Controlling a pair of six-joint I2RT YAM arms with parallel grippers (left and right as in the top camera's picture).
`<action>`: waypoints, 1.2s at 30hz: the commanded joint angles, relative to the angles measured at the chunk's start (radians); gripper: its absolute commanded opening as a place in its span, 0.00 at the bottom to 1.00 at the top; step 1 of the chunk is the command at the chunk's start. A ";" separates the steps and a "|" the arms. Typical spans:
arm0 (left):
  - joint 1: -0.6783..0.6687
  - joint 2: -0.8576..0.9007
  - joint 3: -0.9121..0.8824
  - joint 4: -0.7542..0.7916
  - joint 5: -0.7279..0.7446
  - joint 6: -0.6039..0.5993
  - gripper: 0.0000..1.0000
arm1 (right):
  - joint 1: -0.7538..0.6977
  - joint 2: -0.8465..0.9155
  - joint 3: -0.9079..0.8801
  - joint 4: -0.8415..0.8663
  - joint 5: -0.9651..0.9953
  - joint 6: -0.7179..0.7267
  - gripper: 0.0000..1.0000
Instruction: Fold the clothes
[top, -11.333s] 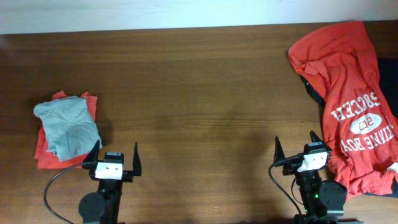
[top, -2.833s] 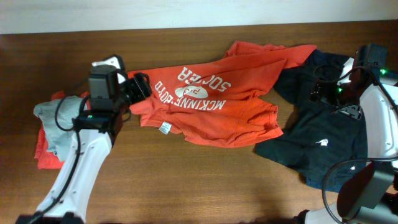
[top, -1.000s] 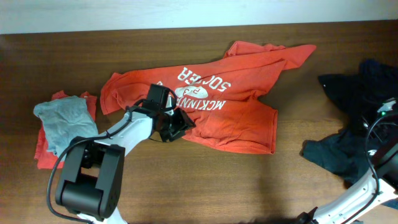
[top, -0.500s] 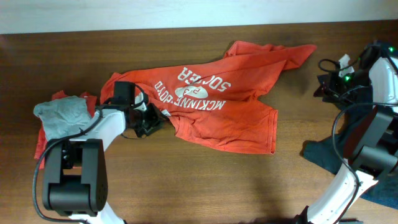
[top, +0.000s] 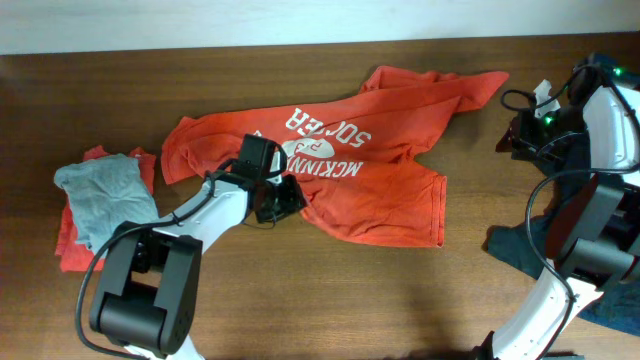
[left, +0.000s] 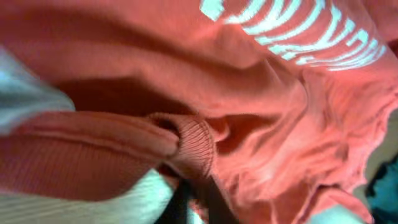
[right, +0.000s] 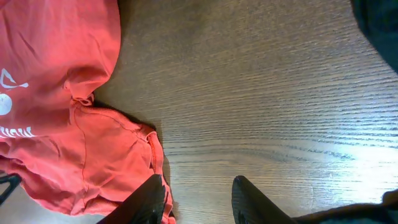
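While the red-orange T-shirt (top: 370, 170) lies rumpled, print up, across the middle of the table (top: 300, 300), the left gripper (top: 283, 200) pinches its ribbed edge (left: 196, 140) at the near left side, probably to pull it flat. The right gripper (right: 196, 202) hovers over bare wood by the far right sleeve (right: 124, 168), fingers spread.

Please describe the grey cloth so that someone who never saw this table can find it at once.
Go to the left end of the wooden table, left of the big red-orange T-shirt with white lettering. There the grey garment lies crumpled on top of a plain red one. It is the only grey piece; its neighbours are all red or orange.
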 joint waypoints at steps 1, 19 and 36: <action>0.039 -0.021 0.004 0.005 -0.122 0.009 0.00 | 0.006 -0.026 0.015 -0.010 0.009 -0.014 0.41; 0.570 -0.021 0.490 -0.198 -0.128 0.234 0.30 | 0.006 -0.026 0.015 -0.011 0.009 -0.014 0.41; 0.403 -0.020 0.392 -0.774 -0.378 0.222 0.99 | 0.006 -0.026 0.012 -0.024 0.009 -0.033 0.42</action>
